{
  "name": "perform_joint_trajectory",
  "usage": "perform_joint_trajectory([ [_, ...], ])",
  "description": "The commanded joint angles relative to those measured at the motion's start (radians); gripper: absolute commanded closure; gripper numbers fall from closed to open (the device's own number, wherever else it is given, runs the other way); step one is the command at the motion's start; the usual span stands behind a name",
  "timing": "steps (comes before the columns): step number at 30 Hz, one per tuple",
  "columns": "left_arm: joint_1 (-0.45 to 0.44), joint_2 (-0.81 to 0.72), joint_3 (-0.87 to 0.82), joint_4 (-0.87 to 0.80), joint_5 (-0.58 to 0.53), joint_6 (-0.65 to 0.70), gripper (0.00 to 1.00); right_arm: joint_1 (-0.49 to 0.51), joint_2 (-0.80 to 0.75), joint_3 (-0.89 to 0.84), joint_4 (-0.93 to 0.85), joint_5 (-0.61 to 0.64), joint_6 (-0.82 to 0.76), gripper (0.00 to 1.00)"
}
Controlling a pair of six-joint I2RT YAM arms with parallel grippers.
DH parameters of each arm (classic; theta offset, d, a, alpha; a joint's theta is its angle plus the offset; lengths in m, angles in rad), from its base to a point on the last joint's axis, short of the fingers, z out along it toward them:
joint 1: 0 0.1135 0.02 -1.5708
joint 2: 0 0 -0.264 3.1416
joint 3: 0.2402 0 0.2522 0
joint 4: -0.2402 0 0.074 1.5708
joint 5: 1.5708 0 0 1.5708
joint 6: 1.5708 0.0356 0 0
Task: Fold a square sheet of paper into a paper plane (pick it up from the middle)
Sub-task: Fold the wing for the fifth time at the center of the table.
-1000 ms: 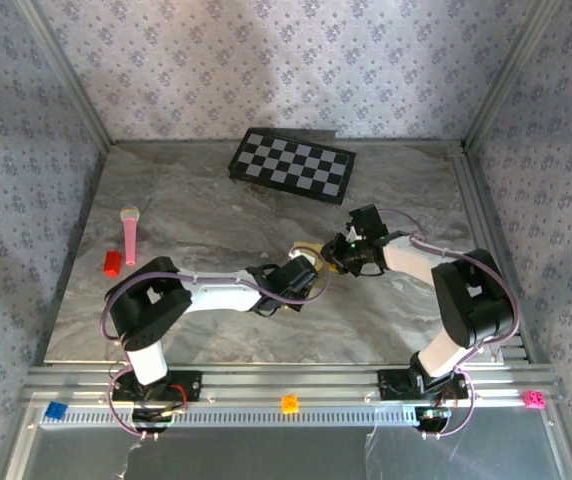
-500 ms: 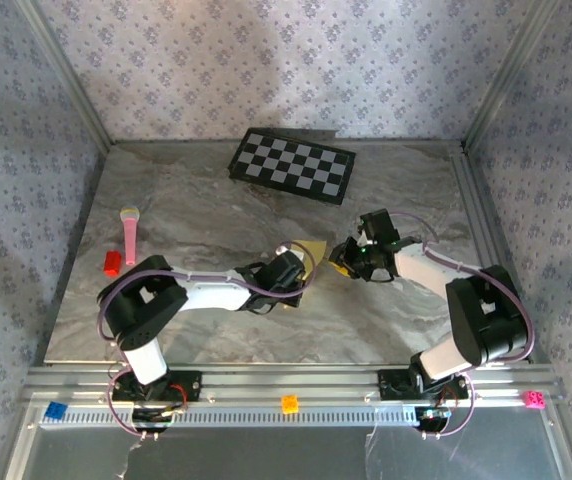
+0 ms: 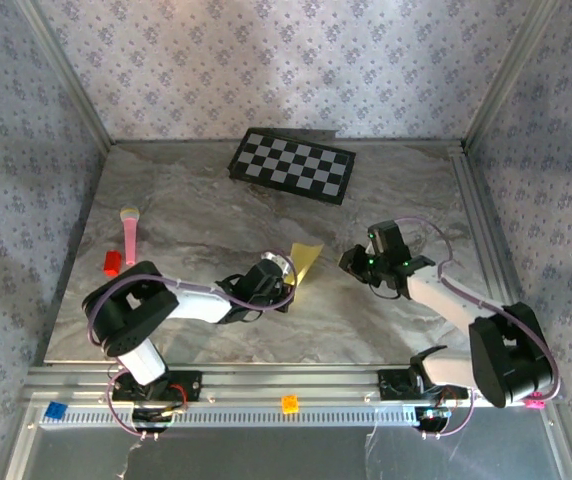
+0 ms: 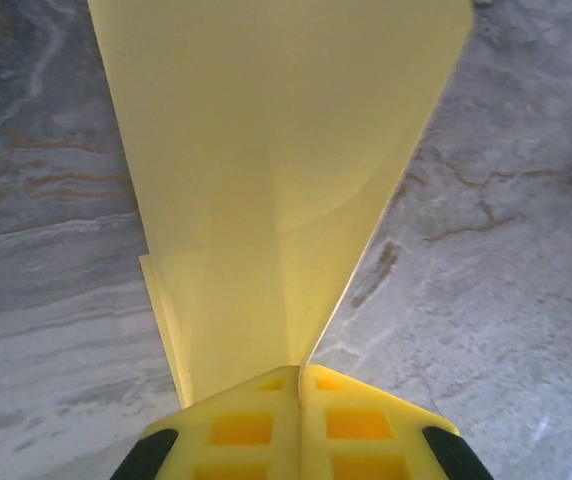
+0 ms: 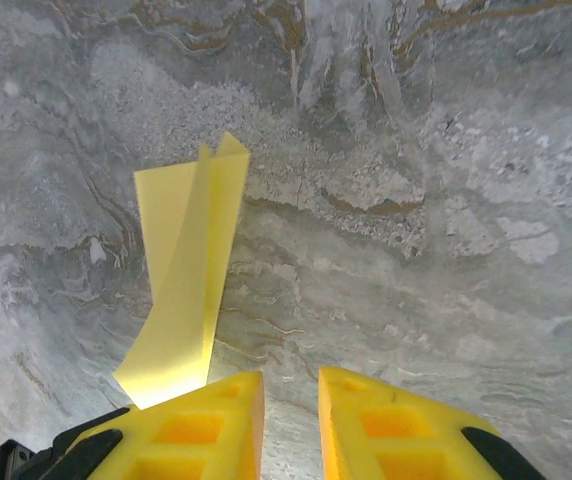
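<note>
we see the left arm's fingers pressed together on a thin yellow sheet of paper, folded along a centre crease into a narrow shape. in the left wrist view the two yellow fingers meet with no gap, pinching the paper at its narrow end, and the sheet widens as it runs away from them over the grey marbled surface. we cannot tell whether its far end touches the surface.

from above, the paper sits near the middle of the surface, a little toward the near side. the right arm's fingers are just to the right of it, apart from it. in the right wrist view those fingers stand a narrow way apart with only bare surface between them, holding nothing, and the creased paper lies to their left.

a black-and-white checkerboard lies at the far edge, well apart from the paper. a pink stick with a pale cap and a small red block lie near the left edge.
</note>
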State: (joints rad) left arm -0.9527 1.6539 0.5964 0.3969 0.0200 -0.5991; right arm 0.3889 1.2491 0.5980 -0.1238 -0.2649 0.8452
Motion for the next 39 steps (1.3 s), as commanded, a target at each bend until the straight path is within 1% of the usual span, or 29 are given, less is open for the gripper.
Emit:
perform_joint_trajectory([
  [1,0.024,0.008,-0.009,0.118,0.152,0.020,0.97,-0.012,-0.027,-0.019,0.024,-0.018,-0.053,0.78],
  [3,0.034,0.025,0.017,0.098,0.209,0.023,0.97,-0.015,-0.023,-0.024,0.028,-0.054,-0.056,0.78],
  [7,0.046,0.062,0.040,0.091,0.253,-0.004,0.98,-0.013,-0.016,-0.050,0.112,-0.143,-0.057,0.78],
  [9,0.057,0.081,0.046,0.105,0.289,-0.017,0.98,-0.009,-0.016,-0.061,0.142,-0.163,-0.062,0.78],
  [11,0.063,0.094,0.051,0.101,0.297,-0.032,0.98,0.000,-0.013,-0.067,0.173,-0.183,-0.070,0.79],
  [17,0.080,0.103,0.026,0.136,0.289,-0.085,0.99,0.046,0.035,-0.051,0.198,-0.204,-0.108,0.84],
  [23,0.104,0.115,0.024,0.158,0.344,-0.117,0.99,0.067,0.129,-0.034,0.255,-0.255,-0.109,0.87],
  [26,0.114,0.139,0.041,0.162,0.392,-0.140,0.99,0.084,0.168,-0.009,0.258,-0.249,-0.124,0.87],
  [28,0.118,0.158,0.049,0.174,0.413,-0.152,0.99,0.089,0.194,0.008,0.266,-0.268,-0.132,0.87],
  [39,0.138,0.182,0.034,0.227,0.434,-0.208,1.00,0.086,0.321,0.066,0.315,-0.292,-0.121,0.89],
])
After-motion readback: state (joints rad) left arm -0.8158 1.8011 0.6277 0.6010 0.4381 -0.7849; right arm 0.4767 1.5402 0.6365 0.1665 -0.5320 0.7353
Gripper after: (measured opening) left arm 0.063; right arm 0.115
